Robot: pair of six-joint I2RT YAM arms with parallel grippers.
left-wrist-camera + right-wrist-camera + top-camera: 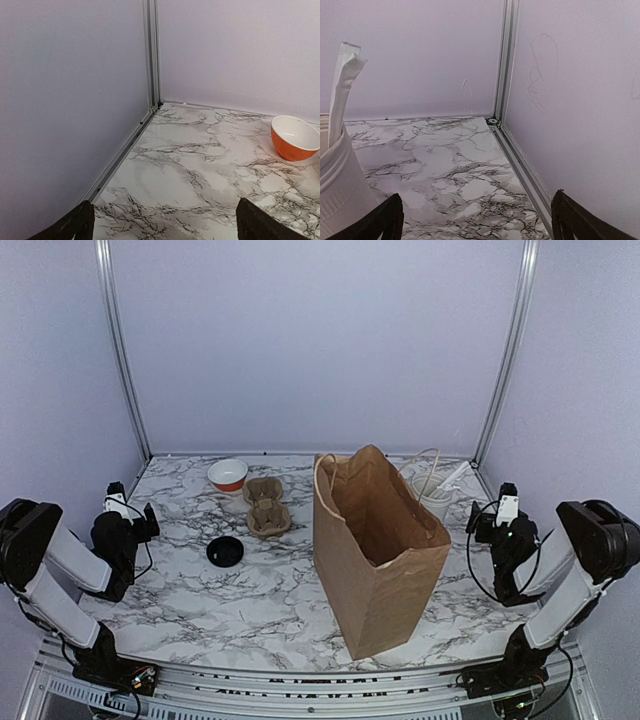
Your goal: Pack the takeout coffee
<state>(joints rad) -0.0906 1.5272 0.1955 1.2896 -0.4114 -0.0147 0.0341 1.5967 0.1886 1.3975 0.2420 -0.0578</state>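
No takeout coffee shows in any view. A round black lid (226,551) lies flat on the marble table (200,600), left of an open brown paper bag (375,560) that stands upright in the middle. My left gripper (140,520) (165,222) hangs open at the left edge, over bare marble, with nothing between its fingers. On the right edge my right gripper (480,520) (477,217) is open too and holds nothing. The bag's inside is visible only in part and looks empty.
An orange bowl (228,475) (295,137) sits at the back left. A cardboard cup carrier (266,506) lies beside it. A frosted white tumbler (435,492) (337,185) with sticks stands behind the bag, near my right gripper. Walls enclose three sides.
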